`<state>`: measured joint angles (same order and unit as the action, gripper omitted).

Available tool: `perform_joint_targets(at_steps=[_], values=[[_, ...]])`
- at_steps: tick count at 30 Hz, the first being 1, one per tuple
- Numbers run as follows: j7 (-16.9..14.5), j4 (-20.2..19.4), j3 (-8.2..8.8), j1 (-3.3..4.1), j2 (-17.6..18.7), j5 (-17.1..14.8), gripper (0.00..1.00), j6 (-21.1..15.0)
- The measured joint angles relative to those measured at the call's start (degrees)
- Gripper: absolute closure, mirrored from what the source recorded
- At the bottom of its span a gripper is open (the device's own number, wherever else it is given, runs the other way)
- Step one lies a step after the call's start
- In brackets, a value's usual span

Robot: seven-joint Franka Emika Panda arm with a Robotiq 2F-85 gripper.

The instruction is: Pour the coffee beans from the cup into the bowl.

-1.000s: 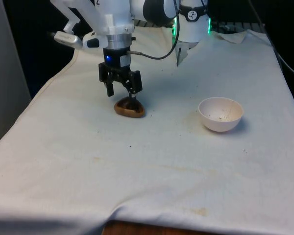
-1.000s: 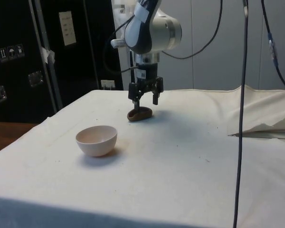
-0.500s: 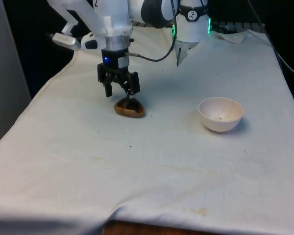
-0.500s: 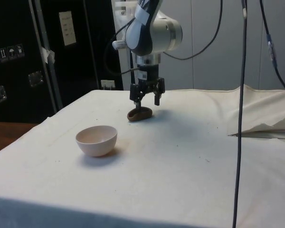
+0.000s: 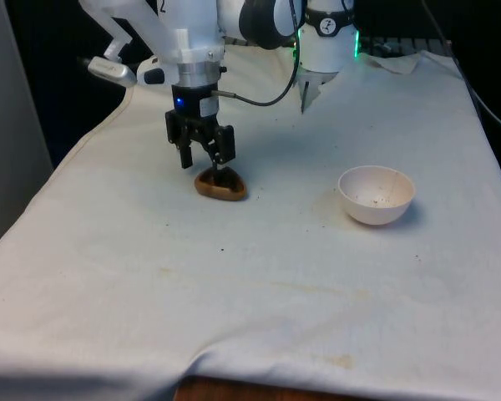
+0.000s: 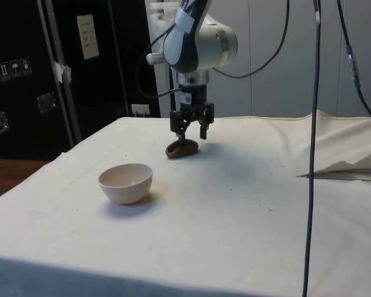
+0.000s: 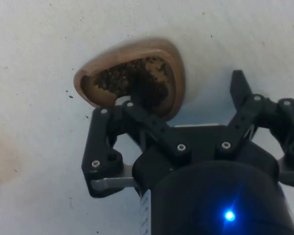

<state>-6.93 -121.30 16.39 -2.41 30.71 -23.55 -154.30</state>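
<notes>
Coffee beans lie dark inside a shallow wooden cup (image 5: 220,185) on the white cloth (image 5: 234,276), and in the front view the gripper (image 5: 204,159) hangs just above it, a little toward the front view's left of the cup's middle. Its two fingers stand spread with the cup's wall between them; one fingertip reaches down near the cup's far rim. The white bowl (image 5: 377,195) sits well apart, toward the front view's right, at about the same depth on the table.

From the side, the cup (image 6: 182,148) rests directly under the gripper (image 6: 190,127), while the bowl (image 6: 126,182) is nearer the camera and clear of both.

At the wrist, the cup (image 7: 132,78) shows as a rounded, teardrop-like dish, its long axis running roughly along the line between the open fingers, with beans (image 7: 137,81) heaped toward the broader end. One finger (image 7: 137,115) overlaps the near rim, the other sits off beside it. My reading: one finger is already inside the cup, so the grasp turns on closing on the rim.
</notes>
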Motion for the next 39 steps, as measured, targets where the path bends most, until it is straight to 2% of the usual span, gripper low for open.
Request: perform_joint_targets(at_steps=[4, 5, 6, 7, 13, 15, 39], values=[[0.1, 0.0, 0.00, 0.00, 0.0, 0.0, 0.43, 0.0], [0.1, 0.0, 0.00, 0.00, 0.0, 0.0, 0.43, 0.0], [0.1, 0.0, 0.00, 0.00, 0.0, 0.0, 0.49, 0.0], [0.1, 0.0, 0.00, 0.00, 0.0, 0.0, 0.60, 0.0], [0.1, 0.0, 0.00, 0.00, 0.0, 0.0, 0.92, 0.0], [0.1, 0.0, 0.00, 0.00, 0.0, 0.0, 1.00, 0.0], [0.1, 0.1, 0.00, 0.11, -0.1, 0.0, 1.00, 0.1]])
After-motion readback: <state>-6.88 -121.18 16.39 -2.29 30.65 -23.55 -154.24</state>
